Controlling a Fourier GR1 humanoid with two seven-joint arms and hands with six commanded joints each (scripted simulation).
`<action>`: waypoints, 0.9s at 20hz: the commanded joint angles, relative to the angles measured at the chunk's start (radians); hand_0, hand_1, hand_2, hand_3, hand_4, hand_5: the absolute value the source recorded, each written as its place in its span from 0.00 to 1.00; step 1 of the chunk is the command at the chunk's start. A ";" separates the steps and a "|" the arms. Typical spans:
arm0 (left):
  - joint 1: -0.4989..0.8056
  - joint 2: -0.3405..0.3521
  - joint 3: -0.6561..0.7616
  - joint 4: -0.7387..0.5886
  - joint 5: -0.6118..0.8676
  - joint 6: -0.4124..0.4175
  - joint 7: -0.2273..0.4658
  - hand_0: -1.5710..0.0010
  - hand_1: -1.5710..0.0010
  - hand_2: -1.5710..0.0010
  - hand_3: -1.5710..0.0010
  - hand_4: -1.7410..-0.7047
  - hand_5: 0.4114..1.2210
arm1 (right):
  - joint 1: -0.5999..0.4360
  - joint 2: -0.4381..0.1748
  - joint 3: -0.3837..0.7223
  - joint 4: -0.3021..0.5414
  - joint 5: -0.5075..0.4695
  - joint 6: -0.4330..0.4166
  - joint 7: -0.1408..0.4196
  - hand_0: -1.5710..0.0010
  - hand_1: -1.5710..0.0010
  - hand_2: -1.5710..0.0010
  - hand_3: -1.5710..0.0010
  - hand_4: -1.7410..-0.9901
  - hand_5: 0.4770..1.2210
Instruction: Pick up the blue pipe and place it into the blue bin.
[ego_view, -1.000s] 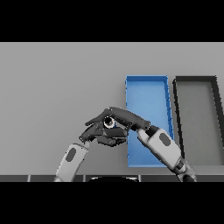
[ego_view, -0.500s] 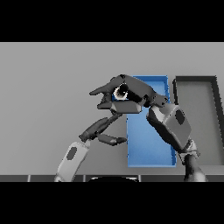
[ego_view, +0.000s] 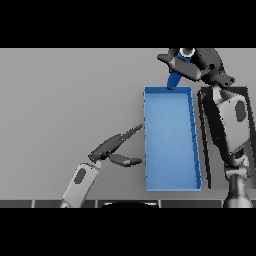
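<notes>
**Blue pipe held above the far end of the blue bin**

The right hand (ego_view: 197, 64) has its fingers curled around the blue pipe (ego_view: 175, 76) and holds it in the air, over the far rim of the blue bin (ego_view: 170, 181). The pipe hangs tilted, with its open, pale end at the top near the hand and its lower end pointing down toward the far edge of the bin. Only a short part of the pipe shows below the fingers, so the hold seems to be near the upper end.

The pipe looks like a short, stiff tube with a smooth surface. I judge it to be light and not fragile, but smooth and round, so it can slip or turn in the fingers. A hold nearer the middle would keep it more steady. Because it is round, it may roll a little when it lands inside the bin.

The left hand (ego_view: 112, 149) rests low over the grey tabletop (ego_view: 60, 100), just beside the left wall of the bin, with fingers relaxed and holding nothing. A dark bin (ego_view: 206, 145) stands just to the right of the blue one, partly hidden by the right arm. Nothing lies inside the blue bin, so the way down is free; the only risk I see is that the pipe falls on the far rim.
</notes>
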 joint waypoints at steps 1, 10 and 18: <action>-0.001 0.004 0.002 -0.003 0.004 -0.004 0.001 1.00 1.00 1.00 1.00 0.84 0.00 | 0.028 -0.015 -0.008 0.010 -0.002 0.009 0.006 0.00 0.00 0.00 0.00 0.00 1.00; 0.020 -0.005 -0.009 -0.007 0.009 -0.005 0.002 1.00 1.00 1.00 1.00 0.83 0.01 | 0.407 -0.063 0.009 -0.120 0.010 -0.079 0.075 0.00 0.00 0.00 0.00 0.00 1.00; 0.040 -0.001 -0.019 -0.026 0.005 -0.003 0.000 1.00 1.00 1.00 1.00 0.82 0.01 | 0.605 -0.151 0.176 -0.196 0.059 -0.336 0.156 0.00 0.00 0.00 0.20 0.00 1.00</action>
